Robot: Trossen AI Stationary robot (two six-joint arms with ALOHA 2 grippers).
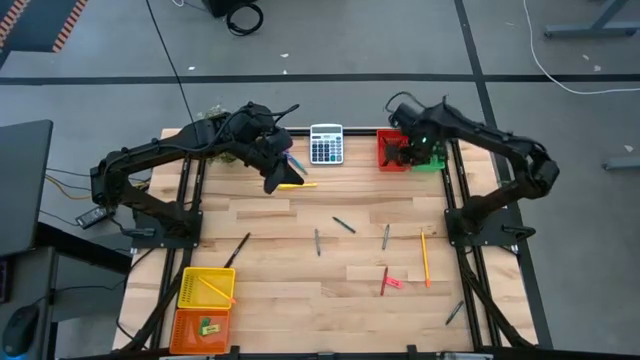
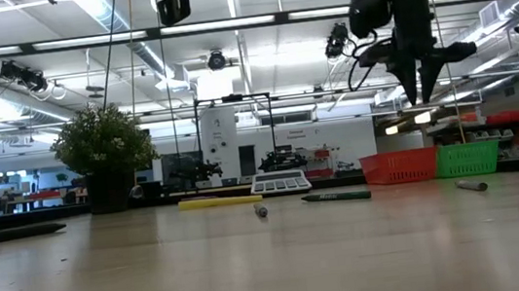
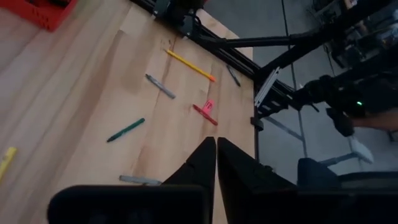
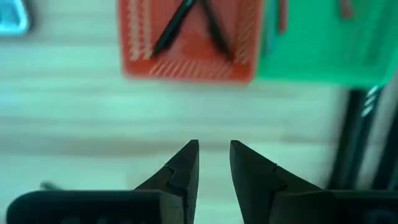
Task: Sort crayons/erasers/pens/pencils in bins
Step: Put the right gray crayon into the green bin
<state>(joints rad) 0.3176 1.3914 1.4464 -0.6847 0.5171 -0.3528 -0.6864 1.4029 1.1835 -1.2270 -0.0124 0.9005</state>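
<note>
My right gripper [image 4: 214, 155] is open and empty. It hangs above the table just near of the red bin [image 1: 393, 150], fingers pointing down [image 2: 422, 68]. The red bin [image 4: 189, 37] holds two black pens [image 4: 177, 25]; the green bin [image 1: 432, 157] stands beside it. My left gripper [image 3: 216, 155] is shut and empty, raised over the far left of the table [image 1: 275, 172], by the yellow pen [image 1: 300, 184]. Pens, crayons, a pencil [image 1: 424, 258] and a pink eraser [image 1: 394, 283] lie flat on the table. The yellow bin [image 1: 205, 288] and orange bin [image 1: 203, 326] stand at the near left.
A grey calculator [image 1: 326, 143] lies at the far edge between the two grippers. A potted plant [image 2: 104, 153] stands at the far left corner. A black pen [image 1: 238, 250], a grey crayon [image 1: 318, 241], a red crayon [image 1: 384, 281] and a dark pen [image 1: 455, 312] lie scattered.
</note>
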